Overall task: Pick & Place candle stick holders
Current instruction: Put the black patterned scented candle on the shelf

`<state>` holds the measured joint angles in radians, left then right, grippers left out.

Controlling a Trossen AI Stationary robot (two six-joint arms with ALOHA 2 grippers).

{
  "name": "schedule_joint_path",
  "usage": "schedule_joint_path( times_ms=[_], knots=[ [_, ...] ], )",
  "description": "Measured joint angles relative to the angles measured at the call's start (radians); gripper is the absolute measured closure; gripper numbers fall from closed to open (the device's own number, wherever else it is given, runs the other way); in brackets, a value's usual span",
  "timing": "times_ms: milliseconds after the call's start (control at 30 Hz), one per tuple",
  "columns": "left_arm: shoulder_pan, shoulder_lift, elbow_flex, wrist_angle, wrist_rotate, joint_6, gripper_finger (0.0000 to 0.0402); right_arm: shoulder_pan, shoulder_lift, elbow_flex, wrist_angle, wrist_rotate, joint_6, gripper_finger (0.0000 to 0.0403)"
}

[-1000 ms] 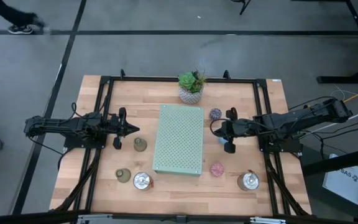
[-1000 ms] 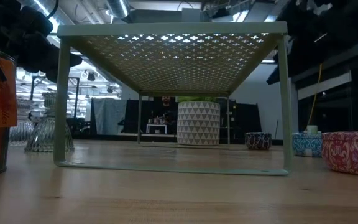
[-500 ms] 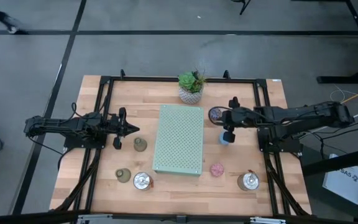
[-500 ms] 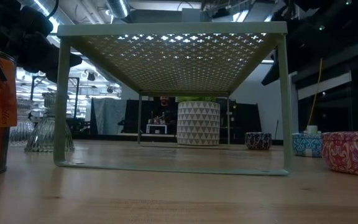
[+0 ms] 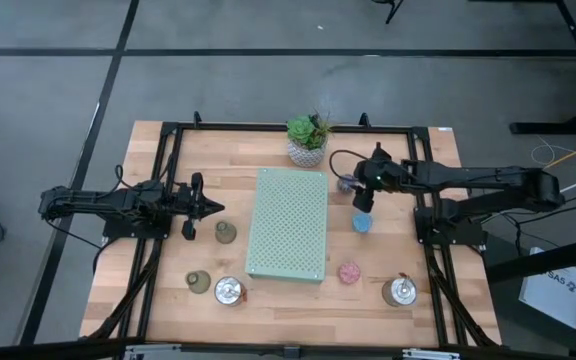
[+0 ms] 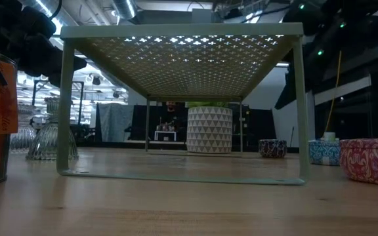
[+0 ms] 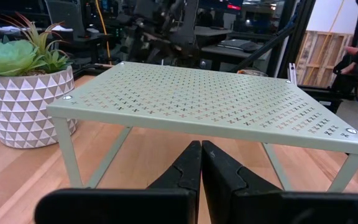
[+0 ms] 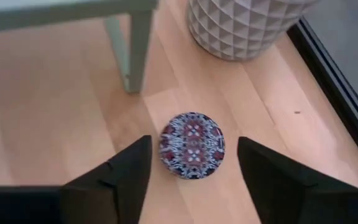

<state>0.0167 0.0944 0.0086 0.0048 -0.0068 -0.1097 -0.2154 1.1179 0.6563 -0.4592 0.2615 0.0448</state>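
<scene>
A pale wooden table (image 5: 288, 300) is being shared by a sage-green perforated metal shelf (image 5: 287, 222) and a white-potted succulent (image 5: 307, 141). The right gripper (image 8: 191, 163), moved from the blue holder (image 5: 363, 222), is being held wide above the small round purple candle holder (image 8: 192, 144); the left gripper (image 7: 201, 163) is being kept closed, empty.

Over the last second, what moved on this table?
The right hand swung toward the plant pot and opened; it now hangs over the purple holder, one finger either side, not gripping. The blue holder it had covered now shows. The left hand, shut, the rack and the other holders stayed put.
</scene>
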Motion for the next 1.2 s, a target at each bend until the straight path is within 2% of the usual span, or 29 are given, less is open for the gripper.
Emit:
schedule_joint_path(
  times_ms=[167,300,567,700,933,1200],
  knots=[
    [0.000,0.000,0.000,0.000,0.000,0.000,0.0395,-0.021,0.080,0.000,0.041,0.000,0.001,0.0111],
    [0.000,0.000,0.000,0.000,0.000,0.000,0.0395,-0.020,0.118,0.000,0.052,-0.003,0.003,0.0095],
    [0.000,0.000,0.000,0.000,0.000,0.000,0.0395,-0.021,0.152,-0.001,0.053,-0.003,0.023,0.0093],
    [0.000,0.000,0.000,0.000,0.000,0.000,0.0395,-0.042,0.151,-0.048,0.122,-0.006,0.010,0.0093],
    [0.000,0.000,0.000,0.000,0.000,0.000,0.0395,-0.111,0.139,-0.151,0.317,-0.125,0.014,0.0093],
    [0.000,0.000,0.000,0.000,0.000,0.000,0.0395,-0.132,0.141,-0.157,0.321,-0.142,0.029,0.0093]
  ],
)
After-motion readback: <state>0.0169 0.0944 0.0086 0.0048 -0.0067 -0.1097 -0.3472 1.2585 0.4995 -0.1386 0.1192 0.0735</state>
